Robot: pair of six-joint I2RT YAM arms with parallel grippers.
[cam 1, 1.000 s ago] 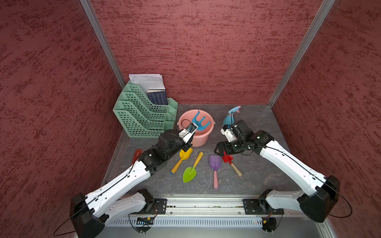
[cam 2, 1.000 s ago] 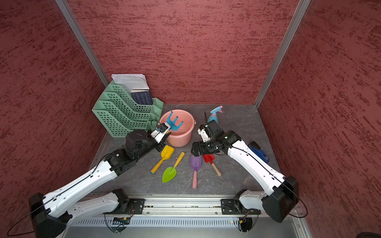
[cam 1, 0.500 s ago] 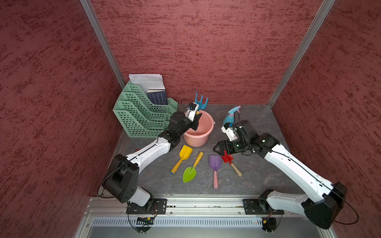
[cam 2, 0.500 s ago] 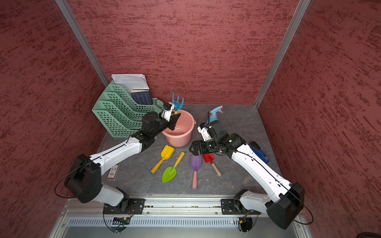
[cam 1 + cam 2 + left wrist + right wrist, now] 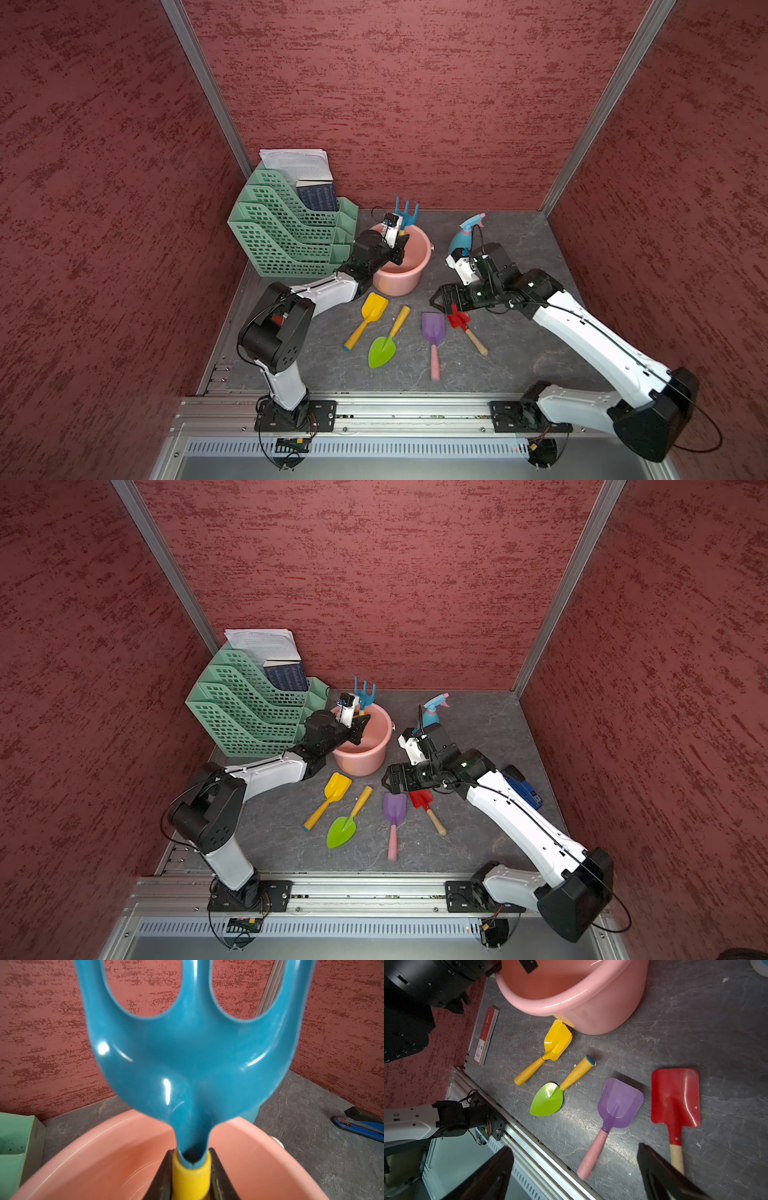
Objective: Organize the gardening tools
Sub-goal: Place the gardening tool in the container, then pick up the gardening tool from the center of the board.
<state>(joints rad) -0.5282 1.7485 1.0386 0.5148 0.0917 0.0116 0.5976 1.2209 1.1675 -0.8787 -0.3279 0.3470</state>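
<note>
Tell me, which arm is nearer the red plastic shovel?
Right. Jaws open, the right arm hangs above the red plastic shovel; the left arm reaches over the pink plastic bucket.

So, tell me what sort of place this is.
Probably a robot test booth: red textured wall panels enclose a grey tabletop, the left arm and right arm are bolted to an aluminium rail, and props like the yellow shovel and green file rack look staged.

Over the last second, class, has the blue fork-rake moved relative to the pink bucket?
Yes. The blue fork-rake, held in the left gripper, has come down over the pink bucket to stand tines-up above its far rim.
</note>
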